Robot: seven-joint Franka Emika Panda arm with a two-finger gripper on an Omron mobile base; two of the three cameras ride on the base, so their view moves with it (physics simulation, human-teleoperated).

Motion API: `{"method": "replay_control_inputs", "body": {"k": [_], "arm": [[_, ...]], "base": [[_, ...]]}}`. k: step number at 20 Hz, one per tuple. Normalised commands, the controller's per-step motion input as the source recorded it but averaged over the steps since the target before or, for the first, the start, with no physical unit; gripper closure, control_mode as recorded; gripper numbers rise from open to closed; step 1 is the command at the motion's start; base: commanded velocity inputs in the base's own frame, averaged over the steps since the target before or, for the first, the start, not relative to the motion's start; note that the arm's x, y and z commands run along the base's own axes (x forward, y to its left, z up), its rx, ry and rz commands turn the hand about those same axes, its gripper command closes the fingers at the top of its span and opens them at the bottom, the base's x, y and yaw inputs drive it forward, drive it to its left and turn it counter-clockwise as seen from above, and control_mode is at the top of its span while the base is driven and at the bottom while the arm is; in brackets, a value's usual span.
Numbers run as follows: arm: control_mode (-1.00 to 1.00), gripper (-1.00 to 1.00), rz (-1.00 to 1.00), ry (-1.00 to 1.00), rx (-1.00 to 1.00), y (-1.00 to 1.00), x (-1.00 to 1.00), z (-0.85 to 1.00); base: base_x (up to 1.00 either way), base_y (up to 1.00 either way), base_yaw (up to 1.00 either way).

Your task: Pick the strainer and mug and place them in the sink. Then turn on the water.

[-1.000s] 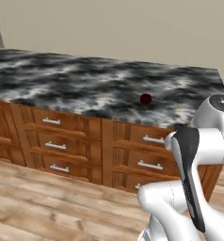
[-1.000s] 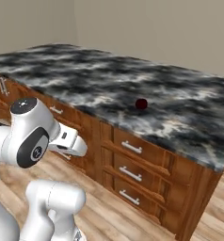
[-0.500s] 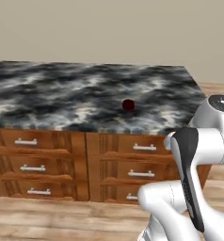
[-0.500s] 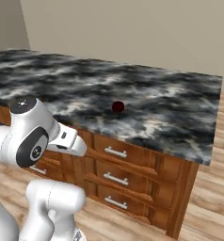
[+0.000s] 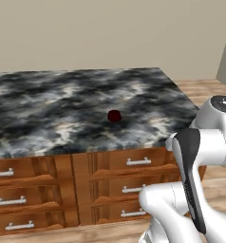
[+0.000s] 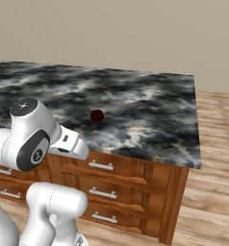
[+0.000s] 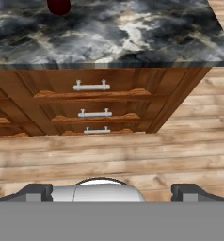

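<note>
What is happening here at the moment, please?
The robot stands in front of a dark marbled counter with wooden drawers beneath it. A small dark red mug sits on the counter, apart from everything else. The gripper is open and empty, held higher than the counter, in front of it and well short of the mug. Nothing has been picked up yet, so reaching for the mug seems a likely next move.

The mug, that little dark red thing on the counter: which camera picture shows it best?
The left base view: the mug stands whole and closest there, alone on the marbled counter. The right base view shows it whole too, but smaller. The hand view catches just its lower part, cut off by the top edge.
</note>
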Motion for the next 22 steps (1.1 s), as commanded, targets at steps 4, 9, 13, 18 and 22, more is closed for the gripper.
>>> {"method": "replay_control_inputs", "body": {"k": [4, 9, 13, 18, 22], "arm": [[1.0, -1.0, 0.0, 0.0, 0.0, 0.0, 0.0, 0.0], [1.0, -1.0, 0.0, 0.0, 0.0, 0.0, 0.0, 0.0], [1.0, -1.0, 0.0, 0.0, 0.0, 0.0, 0.0, 0.0], [1.0, -1.0, 0.0, 0.0, 0.0, 0.0, 0.0, 0.0], [1.0, -1.0, 0.0, 0.0, 0.0, 0.0, 0.0, 0.0]], "base": [[0.35, 0.34, -0.26], [0.32, 0.34, -0.2], [0.3, 0.19, -0.04], [0.44, 0.19, 0.0], [0.46, 0.47, 0.0]]}}
